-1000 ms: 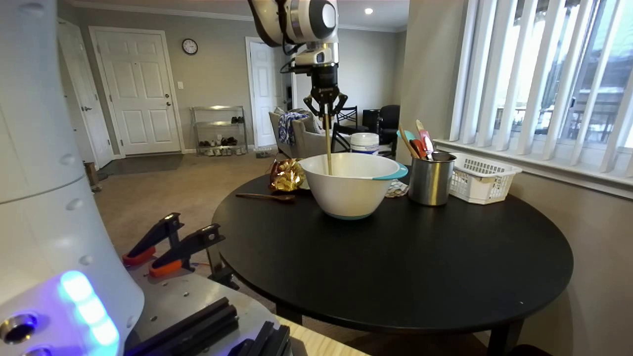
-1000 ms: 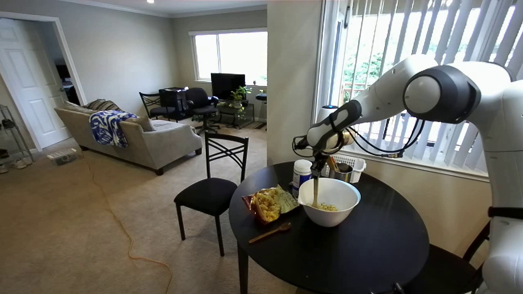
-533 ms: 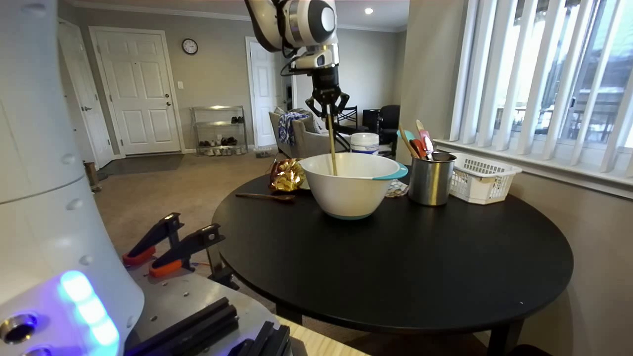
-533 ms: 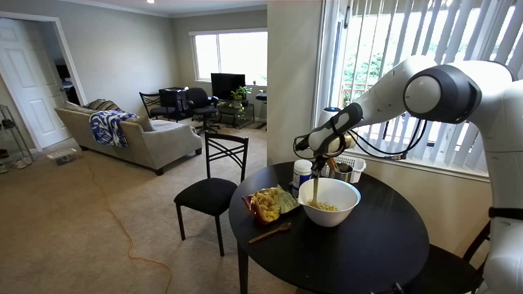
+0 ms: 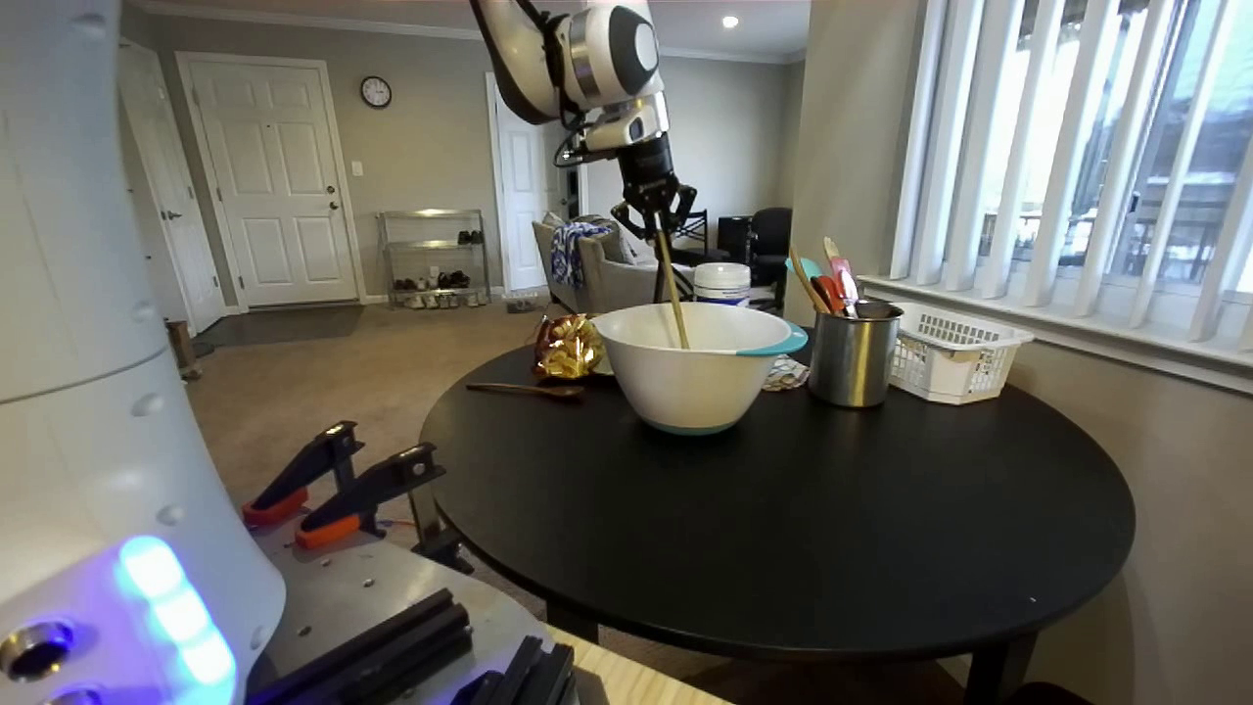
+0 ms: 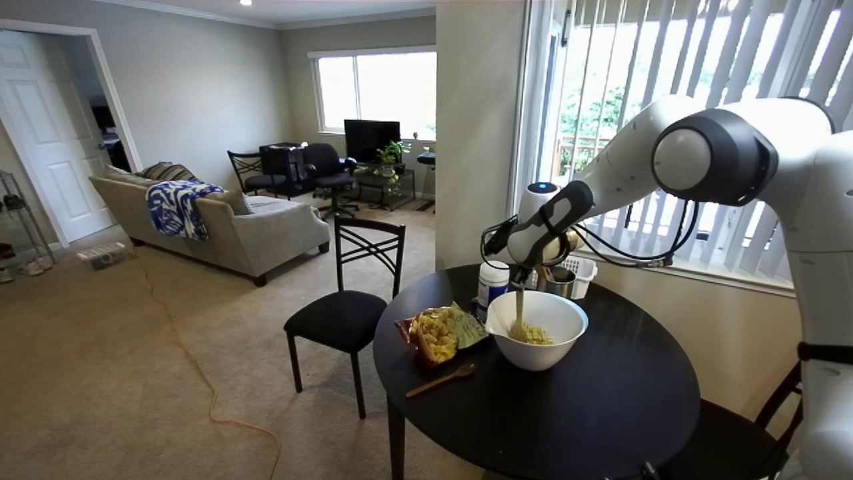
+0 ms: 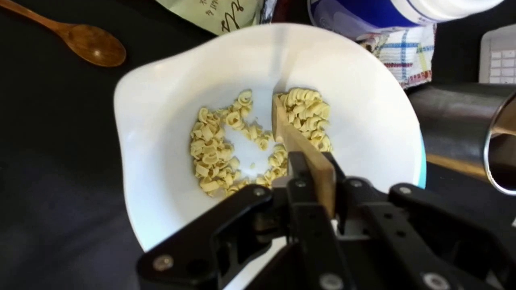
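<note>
Wooden utensil (image 7: pixel 300 144): tilted, its lower end inside the bowl (image 5: pixel 677 382), close against the pasta (image 7: pixel 211 151); spoon or spatula, I cannot tell.
Gripper (image 7: pixel 316 163): pinched narrow around the utensil's upper part, above the bowl.
Pasta: twisted pieces in uneven heaps, with bare white bottom between them.
Work in the bowl: the utensil is gripped and down by the pasta, so that much is done; with the heaps so uneven, it looks under way rather than finished. How much is left does not show.
Bowl: upright on the round black table (image 5: pixel 832 529).
Near the bowl: a brown spoon (image 7: pixel 94 44) lying ungripped, a bag (image 6: pixel 470 325), a blue-and-white tub (image 6: pixel 492 293) and a checked cloth (image 7: pixel 407 52).
Farther over: a metal pot (image 5: pixel 852 362), a white basket (image 5: pixel 964 380) just beside it.
</note>
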`<control>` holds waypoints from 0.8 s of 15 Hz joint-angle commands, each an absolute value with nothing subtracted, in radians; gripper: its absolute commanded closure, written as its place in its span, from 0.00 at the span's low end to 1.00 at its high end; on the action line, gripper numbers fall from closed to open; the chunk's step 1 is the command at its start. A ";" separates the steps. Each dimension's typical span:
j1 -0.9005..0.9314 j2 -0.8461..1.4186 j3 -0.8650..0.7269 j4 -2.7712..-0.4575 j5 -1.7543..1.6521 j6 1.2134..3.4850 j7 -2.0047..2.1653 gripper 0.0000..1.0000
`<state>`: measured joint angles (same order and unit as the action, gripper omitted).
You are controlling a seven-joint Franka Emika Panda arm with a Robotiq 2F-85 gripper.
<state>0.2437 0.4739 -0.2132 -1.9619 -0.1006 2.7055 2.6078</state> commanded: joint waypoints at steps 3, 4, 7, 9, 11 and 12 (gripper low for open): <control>0.512 0.503 -0.534 -2.015 -0.099 2.732 2.607 0.95; 0.553 0.510 -0.576 -2.018 -0.101 2.726 2.607 0.95; 0.607 0.497 -0.610 -2.040 -0.116 2.711 2.607 0.95; 0.593 0.477 -0.578 -2.050 -0.114 2.685 2.582 0.95; 0.500 0.448 -0.474 -2.046 -0.181 2.635 2.591 0.96; 0.461 0.439 -0.426 -2.044 -0.186 2.605 2.572 0.96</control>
<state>0.5580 0.4968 -0.5372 -2.0271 -0.1394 2.6692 2.6010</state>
